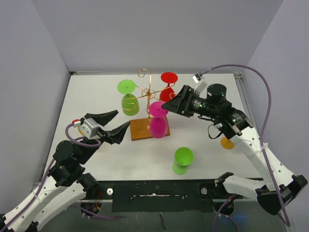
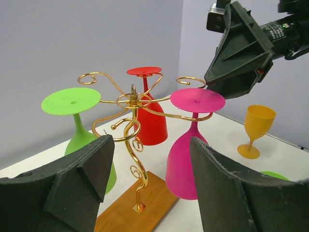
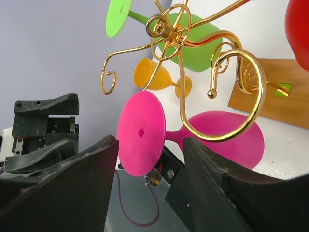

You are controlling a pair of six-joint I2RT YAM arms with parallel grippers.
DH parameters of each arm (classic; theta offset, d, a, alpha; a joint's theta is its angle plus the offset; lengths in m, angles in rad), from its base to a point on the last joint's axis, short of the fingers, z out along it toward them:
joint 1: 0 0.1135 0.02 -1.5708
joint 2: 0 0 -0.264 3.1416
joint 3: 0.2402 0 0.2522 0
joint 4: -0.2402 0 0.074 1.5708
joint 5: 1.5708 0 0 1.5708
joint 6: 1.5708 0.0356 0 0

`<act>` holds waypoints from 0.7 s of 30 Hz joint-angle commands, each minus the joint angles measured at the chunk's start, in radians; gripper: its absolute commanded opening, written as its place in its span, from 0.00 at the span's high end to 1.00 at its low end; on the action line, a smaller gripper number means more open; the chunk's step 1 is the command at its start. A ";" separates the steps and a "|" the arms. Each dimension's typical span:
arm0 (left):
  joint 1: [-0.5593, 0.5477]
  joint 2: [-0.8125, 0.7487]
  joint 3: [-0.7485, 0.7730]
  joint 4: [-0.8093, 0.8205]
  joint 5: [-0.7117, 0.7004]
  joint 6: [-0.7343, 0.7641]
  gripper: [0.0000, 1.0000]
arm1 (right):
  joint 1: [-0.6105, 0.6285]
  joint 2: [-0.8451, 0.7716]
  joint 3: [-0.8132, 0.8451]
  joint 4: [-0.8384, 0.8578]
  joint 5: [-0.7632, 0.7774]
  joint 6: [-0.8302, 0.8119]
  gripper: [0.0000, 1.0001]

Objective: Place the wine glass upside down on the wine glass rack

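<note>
The gold wire wine glass rack (image 1: 147,92) stands on its brown wooden base (image 1: 141,129) at the table's middle. A pink wine glass (image 1: 158,122) hangs upside down in a scroll arm, foot on top, bowl beside the base. It also shows in the left wrist view (image 2: 190,159) and the right wrist view (image 3: 145,133). A green glass (image 1: 129,100) and a red glass (image 1: 168,86) hang upside down too. My right gripper (image 1: 168,104) is open right by the pink foot; in its wrist view (image 3: 149,145) the fingers flank the foot without touching. My left gripper (image 1: 118,123) is open and empty, left of the base.
A second green glass (image 1: 183,158) stands on the table in front of the rack. An orange glass (image 1: 227,142) stands upright at the right, partly behind my right arm; it also shows in the left wrist view (image 2: 256,128). Grey walls close in the table.
</note>
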 commanded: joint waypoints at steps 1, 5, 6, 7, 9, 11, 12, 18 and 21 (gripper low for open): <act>0.006 -0.003 0.008 0.053 -0.016 0.001 0.37 | -0.005 -0.092 -0.008 -0.014 0.044 -0.081 0.41; 0.007 -0.003 0.010 0.049 -0.016 -0.002 0.37 | -0.009 -0.187 -0.028 -0.098 0.121 -0.190 0.38; 0.008 -0.004 0.010 0.050 -0.017 -0.002 0.37 | -0.009 -0.216 -0.033 -0.127 0.145 -0.227 0.38; 0.008 -0.005 0.010 0.050 -0.017 -0.004 0.37 | -0.008 -0.243 -0.038 -0.158 0.173 -0.290 0.38; 0.010 -0.005 0.010 0.051 -0.014 -0.007 0.37 | -0.009 -0.293 -0.046 -0.241 0.246 -0.366 0.38; 0.011 -0.005 0.011 0.050 -0.011 -0.011 0.37 | -0.009 -0.325 -0.046 -0.335 0.329 -0.424 0.37; 0.012 -0.006 0.012 0.051 -0.010 -0.011 0.37 | -0.009 -0.332 -0.041 -0.382 0.353 -0.443 0.37; 0.013 -0.021 0.008 0.048 -0.010 -0.013 0.37 | -0.007 -0.358 -0.066 -0.550 0.347 -0.504 0.38; 0.013 -0.022 0.010 0.045 -0.014 -0.014 0.37 | -0.006 -0.353 -0.087 -0.600 0.341 -0.540 0.39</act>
